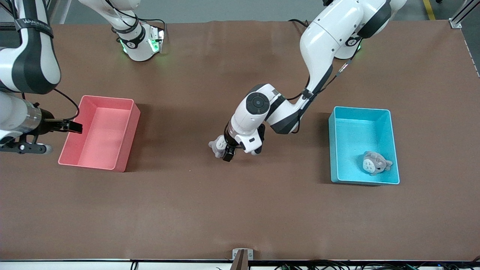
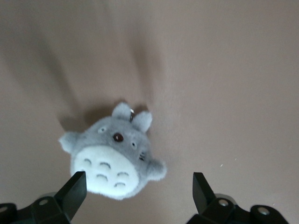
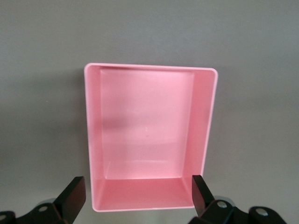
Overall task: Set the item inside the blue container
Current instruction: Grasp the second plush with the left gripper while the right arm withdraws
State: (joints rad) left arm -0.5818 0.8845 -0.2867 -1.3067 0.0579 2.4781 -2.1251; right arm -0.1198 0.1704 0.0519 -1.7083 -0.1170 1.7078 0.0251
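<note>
On the brown counter (image 1: 232, 210), midway between the two bins, a grey Totoro plush toy (image 1: 218, 145) lies belly up, with the left gripper (image 1: 227, 155) low over it. In the left wrist view the plush toy (image 2: 113, 156) lies just ahead of the two black fingertips (image 2: 74, 189), nearer the one at about 8 o'clock of it; the jaws are spread wide and grasp nothing. The blue container (image 1: 392, 127) stands at about 3 o'clock from that toy, toward the left arm's end of the counter, well apart from it. A second grey plush toy (image 1: 376, 162) already lies inside it, in the corner nearest the front camera. The right gripper (image 1: 62, 125) is moving, released, over the edge of the pink bin (image 1: 127, 135), which stands at about 9 o'clock from the middle toy; its fingertips (image 3: 72, 196) frame the pink bin (image 3: 205, 121).
</note>
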